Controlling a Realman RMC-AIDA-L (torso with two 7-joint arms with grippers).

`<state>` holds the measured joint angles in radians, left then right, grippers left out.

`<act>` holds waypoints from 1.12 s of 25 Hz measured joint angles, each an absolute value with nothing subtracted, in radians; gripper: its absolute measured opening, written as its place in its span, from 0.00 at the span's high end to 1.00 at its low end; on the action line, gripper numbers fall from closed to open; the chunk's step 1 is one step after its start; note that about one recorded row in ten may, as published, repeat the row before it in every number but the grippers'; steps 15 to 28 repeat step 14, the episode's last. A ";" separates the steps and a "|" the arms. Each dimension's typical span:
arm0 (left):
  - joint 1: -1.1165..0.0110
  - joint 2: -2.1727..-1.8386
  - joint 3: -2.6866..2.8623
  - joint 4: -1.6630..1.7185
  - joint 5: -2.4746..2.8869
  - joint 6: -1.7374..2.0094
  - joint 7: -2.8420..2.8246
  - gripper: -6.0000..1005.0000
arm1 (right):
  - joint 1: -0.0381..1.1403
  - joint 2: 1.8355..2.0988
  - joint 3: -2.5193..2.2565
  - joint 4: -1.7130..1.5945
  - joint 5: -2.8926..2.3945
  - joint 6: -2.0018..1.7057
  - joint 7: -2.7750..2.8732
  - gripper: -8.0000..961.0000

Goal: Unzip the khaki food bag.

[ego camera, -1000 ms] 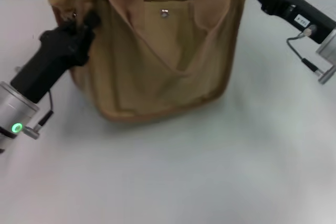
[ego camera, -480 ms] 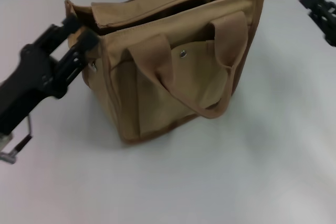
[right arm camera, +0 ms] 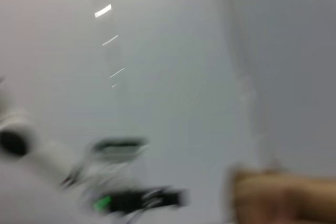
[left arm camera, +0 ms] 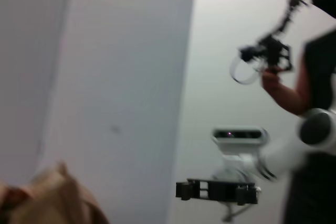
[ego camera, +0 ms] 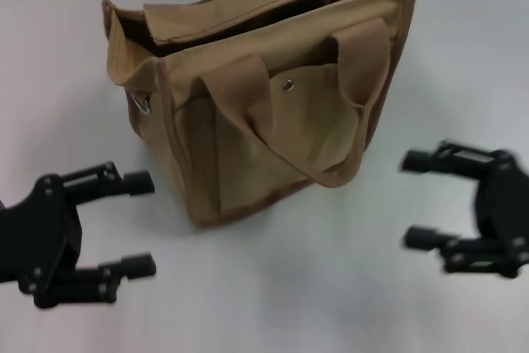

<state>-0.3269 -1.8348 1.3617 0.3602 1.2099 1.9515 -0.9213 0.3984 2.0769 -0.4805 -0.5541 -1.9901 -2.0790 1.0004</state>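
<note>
The khaki food bag (ego camera: 264,97) stands on the far middle of the bench (ego camera: 289,287), its top gaping, apparently unzipped. The left claw (ego camera: 136,225) sits near-left and the right claw (ego camera: 421,200) near-right, both spread, holding nothing, well apart from the bag. The step in hand looks like withdrawal (best done keeping clear of the handles). Half a second ago the left claw was beside the bag's left corner and the right was far right; the bag has stayed put.

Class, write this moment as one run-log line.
khaki food bag: upright, top open | left gripper: open, clear of bag | right gripper: open, clear of bag
</note>
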 joint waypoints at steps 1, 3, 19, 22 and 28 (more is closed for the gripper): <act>-0.328 -1.833 1.361 0.364 1.225 1.953 -0.928 0.19 | 0.418 2.084 -0.543 -0.532 -1.991 -2.059 0.991 0.26; -0.331 -1.832 1.358 0.372 1.261 1.955 -0.942 0.19 | 0.433 2.085 -0.565 -0.507 -1.988 -2.046 0.983 0.23; -0.334 -1.843 1.350 0.372 1.285 1.949 -0.944 0.19 | 0.510 2.085 -0.621 -0.382 -1.976 -1.955 0.930 0.16; -0.334 -1.843 1.350 0.372 1.285 1.949 -0.944 0.19 | 0.510 2.085 -0.621 -0.382 -1.976 -1.955 0.930 0.16; -0.334 -1.843 1.350 0.372 1.285 1.949 -0.944 0.19 | 0.510 2.085 -0.621 -0.382 -1.976 -1.955 0.930 0.16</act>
